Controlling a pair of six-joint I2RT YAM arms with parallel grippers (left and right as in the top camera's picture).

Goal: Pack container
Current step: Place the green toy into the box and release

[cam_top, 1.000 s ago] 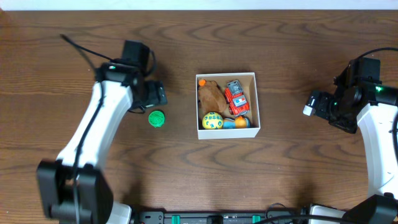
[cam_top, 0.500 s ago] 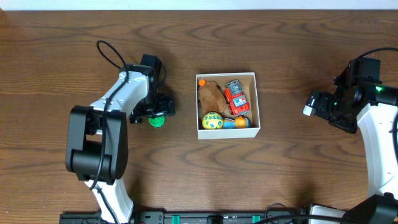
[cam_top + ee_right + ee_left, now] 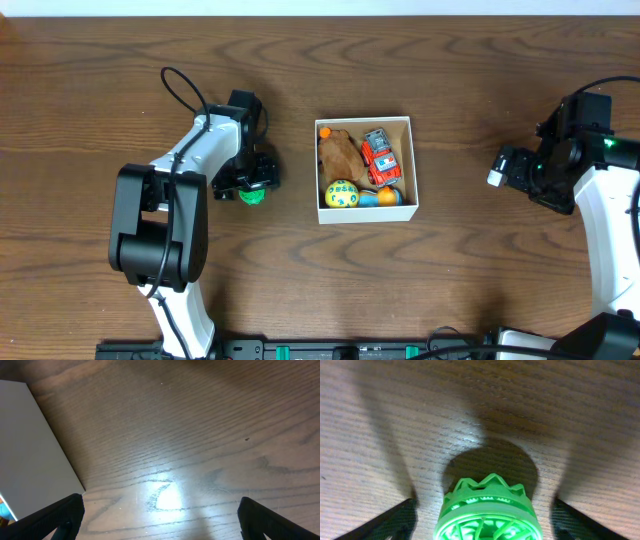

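The container (image 3: 410, 160) is a small white box with a tan inside at the table's middle. It holds a brown plush toy (image 3: 340, 152), a red toy car (image 3: 379, 156), a yellow-green ball (image 3: 341, 194) and an orange piece (image 3: 388, 195). A green ridged round toy (image 3: 251, 196) lies on the table left of the box. My left gripper (image 3: 250, 184) is open right over it; in the left wrist view the green toy (image 3: 489, 510) sits between the two spread fingers, which stand clear of it. My right gripper (image 3: 503, 168) is open and empty, right of the box, whose white wall (image 3: 30, 445) shows in the right wrist view.
The dark wooden table (image 3: 450, 280) extends all round the box. A black cable (image 3: 185, 85) loops above the left arm. A black rail with green parts (image 3: 340, 350) runs along the front edge.
My left arm swung in and brought the gripper down over the green toy, then shifted very slightly in the last half second. The right arm has not moved.
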